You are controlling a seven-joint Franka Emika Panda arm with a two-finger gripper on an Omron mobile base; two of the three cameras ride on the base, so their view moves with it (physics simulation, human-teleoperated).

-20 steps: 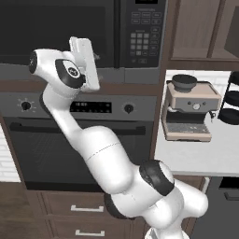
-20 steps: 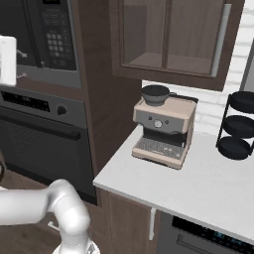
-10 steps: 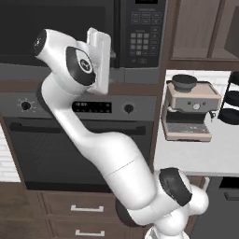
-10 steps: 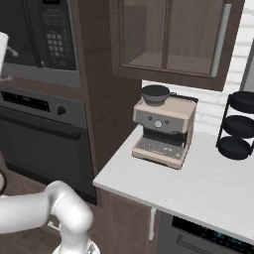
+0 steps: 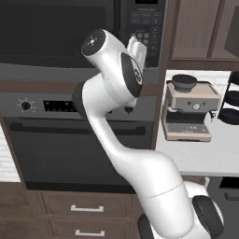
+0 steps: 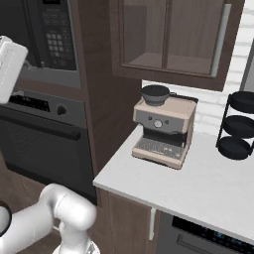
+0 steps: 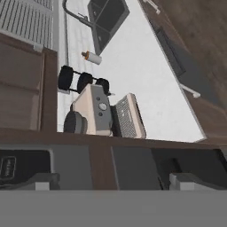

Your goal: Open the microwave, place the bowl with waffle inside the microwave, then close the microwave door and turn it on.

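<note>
Your arm is raised high, its wrist up against the microwave (image 5: pixel 79 32), just beside the grey keypad panel (image 5: pixel 144 25). The microwave door (image 5: pixel 56 30) looks closed. In the hand view the fingers (image 7: pixel 44 181) stand wide apart with nothing between them. That rolled view also gives you the sink (image 7: pixel 107 17) and a small bottle (image 7: pixel 91 57) on the white bench (image 7: pixel 146 75). The coffee machine (image 6: pixel 163 130) sits on the bench below the cabinets, beside a black tiered rack (image 6: pixel 238 124).
</note>
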